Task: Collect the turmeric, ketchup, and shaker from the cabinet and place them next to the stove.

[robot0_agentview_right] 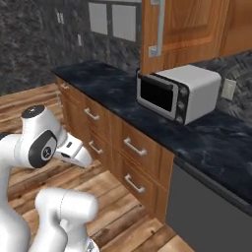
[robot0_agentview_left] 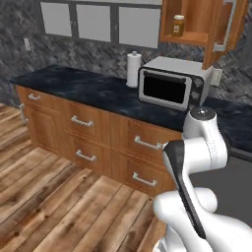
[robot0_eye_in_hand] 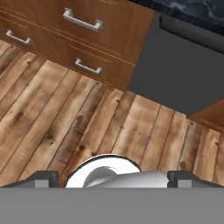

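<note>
The turmeric (robot0_agentview_left: 178,24), a small amber jar with a white lid, stands on the shelf of the open wooden cabinet (robot0_agentview_left: 189,37) at the upper right, above the counter. The cabinet's door (robot0_agentview_right: 177,29) hangs swung open. The ketchup, the shaker and the stove are out of view. My arm is folded low in front of the base, far below the cabinet. In the hand view my gripper (robot0_eye_in_hand: 113,180) points down at the wooden floor, open, its dark fingertips (robot0_eye_in_hand: 43,179) wide apart with nothing between them.
A silver toaster oven (robot0_agentview_left: 171,84) sits on the dark counter (robot0_agentview_left: 83,86) under the cabinet, with a white paper-towel roll (robot0_agentview_left: 134,69) to its left. Base drawers with silver handles (robot0_agentview_left: 88,123) run below. A dark grey appliance front (robot0_eye_in_hand: 175,65) sits to their right.
</note>
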